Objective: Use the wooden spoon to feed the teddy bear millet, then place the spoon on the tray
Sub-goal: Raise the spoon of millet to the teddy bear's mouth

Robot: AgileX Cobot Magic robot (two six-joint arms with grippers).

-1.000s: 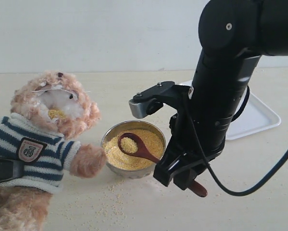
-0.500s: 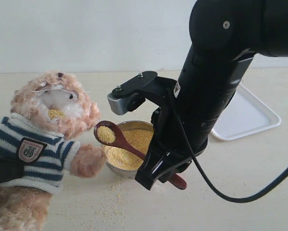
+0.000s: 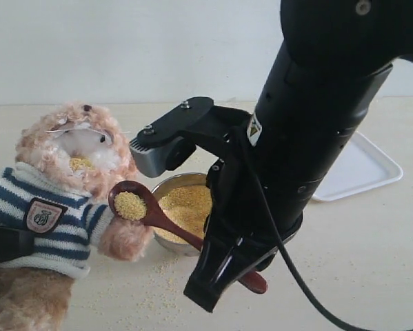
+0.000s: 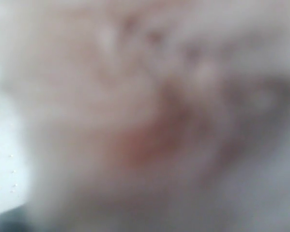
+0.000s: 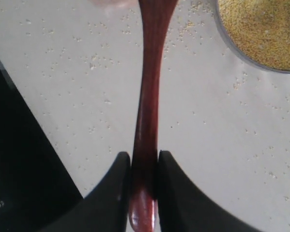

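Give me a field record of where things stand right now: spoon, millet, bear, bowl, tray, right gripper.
right gripper: shut on the wooden spoon handle
spoon load: heap of millet
spoon position: raised clear of the metal bowl, beside the teddy bear, below its muzzle
bowl: holds more millet
tray: visible part bare, rest hidden by the arm
table: loose grains scattered

the teddy bear [image 3: 75, 158] is shaggy, fluffy plush, and its striped sweater [image 3: 16, 200] is knitted cloth, both matt and soft-looking. the wooden spoon [image 3: 166, 224] is dark polished wood with a gloss along its handle, and the millet [image 3: 185, 207] lies dry and grainy in a bowl [image 3: 166, 186] of smooth, shiny metal. the tray [image 3: 365, 165] looks like smooth white plastic, the table [image 3: 358, 262] pale and matt, the arm [image 3: 330, 103] glossy black.
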